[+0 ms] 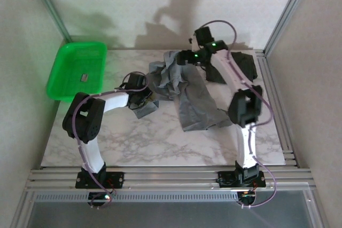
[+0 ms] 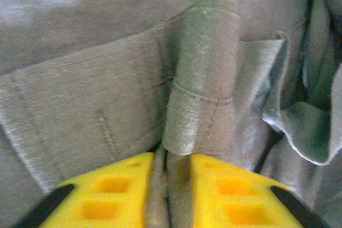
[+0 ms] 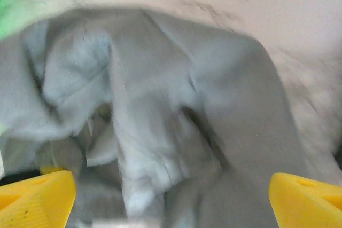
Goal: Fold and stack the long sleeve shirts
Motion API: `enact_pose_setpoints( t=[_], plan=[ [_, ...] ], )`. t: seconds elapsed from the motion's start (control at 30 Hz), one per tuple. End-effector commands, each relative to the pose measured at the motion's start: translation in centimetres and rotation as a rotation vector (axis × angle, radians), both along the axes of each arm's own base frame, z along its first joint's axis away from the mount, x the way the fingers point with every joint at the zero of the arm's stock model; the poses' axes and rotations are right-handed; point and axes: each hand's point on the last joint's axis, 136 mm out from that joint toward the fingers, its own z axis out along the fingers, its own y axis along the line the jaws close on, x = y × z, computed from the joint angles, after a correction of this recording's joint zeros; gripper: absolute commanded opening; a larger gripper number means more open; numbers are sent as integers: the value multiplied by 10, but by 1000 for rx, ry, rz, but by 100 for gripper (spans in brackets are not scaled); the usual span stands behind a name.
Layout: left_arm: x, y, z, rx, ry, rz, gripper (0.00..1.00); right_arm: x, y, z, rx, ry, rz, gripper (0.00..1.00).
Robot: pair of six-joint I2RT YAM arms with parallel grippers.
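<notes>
Green tray (image 1: 63, 62) sits at the far-left corner of the table (image 1: 160, 148), against the left wall. It holds one small flat dark item (image 1: 85, 78), too small to identify. No cloth in it.

Grey shirt (image 1: 184, 92) is crumpled mid-table and runs from the far centre towards the near right. Its near hem stops short of the near edge. Charcoal shirt (image 1: 243, 65) is folded at the far right beside the right rail, partly hidden by the right arm. Can't tell whether the two shirts touch.

Left gripper (image 2: 171, 188) has its yellow fingers (image 2: 120, 193) pressed together on a stitched fold of the grey shirt, cloth sandwiched between them. In the top view it sits at the shirt's left edge.

Right gripper (image 3: 171, 201) is spread wide, with one yellow tip at each lower corner of its blurred wrist view and grey cloth below. From above it is over the shirt's far end.

Bare marble shows across the near strip and on the left between tray and shirt. The right side is tight: cloth, arm and rail lie close together.
</notes>
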Motion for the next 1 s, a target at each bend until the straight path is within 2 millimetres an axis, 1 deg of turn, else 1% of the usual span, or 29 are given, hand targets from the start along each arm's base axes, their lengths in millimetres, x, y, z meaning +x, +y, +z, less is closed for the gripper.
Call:
enact_pose_setpoints(
  t=[0.0,0.03,0.1,0.13,0.17,0.23,0.27,0.33,0.4,0.47,0.5,0.53,0.57,0.6,0.63,0.67,0.7,0.73,0.77,0.8,0.83,0.87,0.9,0.97],
  plan=[
    [4,10,13,7,-42,42,2,2,38,-10,85,67,110,94],
    [8,8,23,6,-65,30,0,5,54,-8,125,58,127,94],
    [15,3,43,15,-104,5,0,9,74,-5,165,32,121,95],
    [16,2,52,16,-122,-2,0,12,79,-6,166,24,105,96],
    [16,3,59,16,-135,-4,0,14,79,-10,158,24,84,96],
    [14,7,70,11,-162,4,0,18,76,-23,141,50,28,95],
    [12,9,74,10,-168,1,0,18,74,-26,136,58,7,95],
    [5,10,81,10,-175,-11,0,18,75,-24,135,39,6,95],
    [-1,13,90,12,-190,-13,0,16,75,-8,123,-11,22,94],
    [-4,17,110,22,-234,-14,0,17,64,1,55,-58,5,96],
    [-6,19,123,30,-259,-15,0,18,57,-1,15,-67,-1,96],
    [-8,21,138,36,-289,-18,0,21,49,-8,-40,-67,-13,95],
    [-10,23,149,46,-312,-24,0,23,41,-19,-90,-50,-25,94],
    [-12,25,163,50,-342,-30,0,24,35,-36,-131,-22,-39,92],
    [-15,27,172,57,-358,-32,0,24,32,-54,-152,8,-48,89],
    [-18,28,177,60,-365,-37,0,25,34,-63,-139,26,-56,86],
    [-20,28,183,64,-373,-48,0,27,42,-69,-92,38,-50,82],
    [-22,28,189,72,-383,-60,0,30,52,-68,-49,24,-40,74],
    [-24,29,196,75,-401,-66,0,33,56,-68,-28,5,-44,64],
    [-26,31,208,83,-428,-65,0,38,58,-64,-9,-17,-62,51],
    [-28,34,222,90,-464,-62,0,42,57,-59,6,-29,-85,42],
    [-30,36,242,93,-520,-65,0,47,56,-52,24,-41,-100,35],
    [-32,37,263,91,-580,-69,0,49,55,-45,39,-51,-101,33],
    [-35,38,292,88,-651,-92,0,49,51,-37,29,-61,-99,33]
  ],
)
